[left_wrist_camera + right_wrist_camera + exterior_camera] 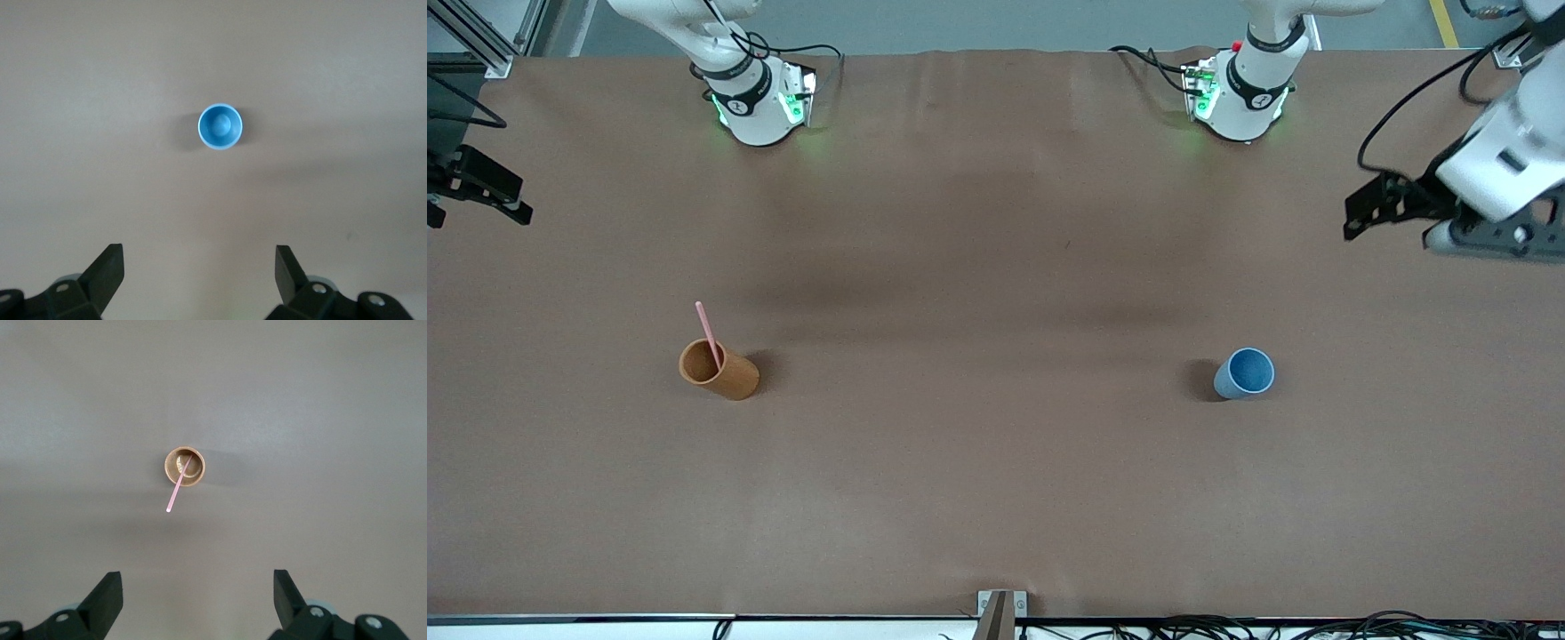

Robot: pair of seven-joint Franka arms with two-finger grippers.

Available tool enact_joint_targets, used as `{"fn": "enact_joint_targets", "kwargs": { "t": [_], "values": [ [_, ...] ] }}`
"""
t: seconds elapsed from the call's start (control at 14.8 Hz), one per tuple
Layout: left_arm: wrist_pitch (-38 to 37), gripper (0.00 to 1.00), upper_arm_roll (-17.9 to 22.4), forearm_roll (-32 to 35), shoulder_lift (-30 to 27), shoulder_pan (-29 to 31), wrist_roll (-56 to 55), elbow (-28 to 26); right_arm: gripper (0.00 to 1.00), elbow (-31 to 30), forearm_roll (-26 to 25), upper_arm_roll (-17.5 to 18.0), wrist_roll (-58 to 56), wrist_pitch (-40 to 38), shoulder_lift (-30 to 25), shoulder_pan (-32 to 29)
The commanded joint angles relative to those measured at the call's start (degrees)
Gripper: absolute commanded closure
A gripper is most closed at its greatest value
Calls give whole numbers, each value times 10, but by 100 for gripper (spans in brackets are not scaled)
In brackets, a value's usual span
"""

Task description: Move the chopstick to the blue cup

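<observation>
Both arms are glossy white with black joint rings and round bases glowing green at the sides. Black cables run from each base and loop along the left arm's forearm. The left hand [1369,212] and the right hand [489,191] are matte black, with angular wedge-shaped fingers [107,270] and silver screw heads.

I count one pink stick [709,333], one orange cup [720,371], one blue cup [1244,374], and two open grippers [1356,216] [480,191].
</observation>
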Motion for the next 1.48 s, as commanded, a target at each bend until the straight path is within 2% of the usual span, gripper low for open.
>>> {"fn": "enact_joint_targets", "kwargs": {
  "t": [0.0,0.07,0.4,0.74,0.81,0.88,1.01,1.08,1.21,1.42],
  "values": [
    [106,0,-2,-6,56,3,19,-62,2,-8,11,4,-9,4,2,-9],
    [138,0,-3,-5,76,1,19,-76,2,-16,11,4,-7,14,2,-7],
    [309,0,-4,-6,171,3,18,-133,3,-131,11,6,-7,121,1,-5],
    [355,0,-5,-11,230,3,17,-134,6,-264,11,7,2,269,0,16],
    [361,4,-4,-11,235,3,17,-137,6,-291,11,7,4,297,0,18],
    [366,17,-4,-11,236,2,16,-144,6,-323,11,7,4,333,0,19],
    [393,66,-4,-11,241,3,15,-157,8,-368,11,8,5,384,0,23],
    [396,82,-4,-10,245,3,15,-157,10,-381,11,8,6,399,0,29],
    [397,99,-4,-6,248,2,15,-157,14,-410,11,8,17,429,0,37],
    [393,100,-4,-5,243,2,17,-155,19,-437,11,8,34,457,0,51]
  ]
}}
